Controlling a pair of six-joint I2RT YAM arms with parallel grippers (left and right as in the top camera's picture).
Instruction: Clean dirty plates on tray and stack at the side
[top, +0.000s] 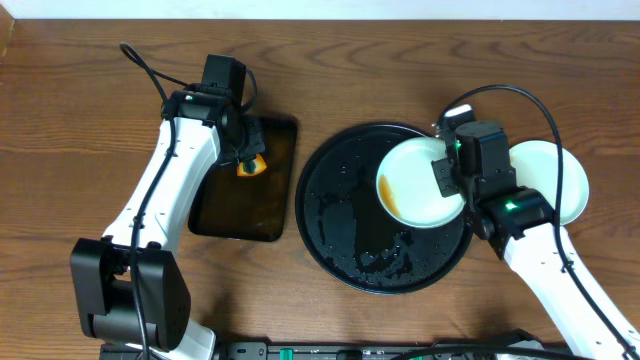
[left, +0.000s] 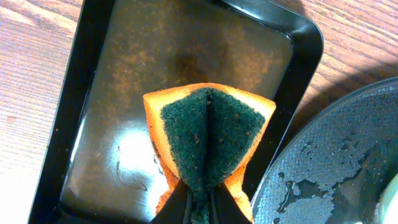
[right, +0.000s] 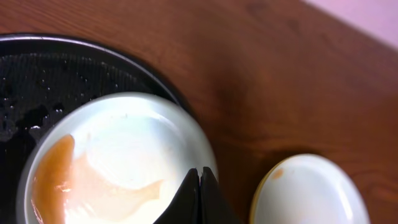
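While the right hand (right: 200, 190) hovers, shut and empty, over the brown-smeared plate (top: 410, 190) at the black round tray's (top: 335, 200) 2 o'clock, the left hand (left: 199, 208) pinches the folded sponge (left: 208, 134); the plate lies toward its 3 o'clock, well apart.

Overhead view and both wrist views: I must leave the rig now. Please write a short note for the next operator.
Left gripper: shut on the folded sponge, over the rectangular tray.
Right gripper: shut and empty above the smeared plate, which lies on the wet round black tray.
Done: a clean-looking plate sits on the tabletop right of that tray. A yellow edge under it may be a second plate.
To do: wipe off the brown smear, then stack this plate there.
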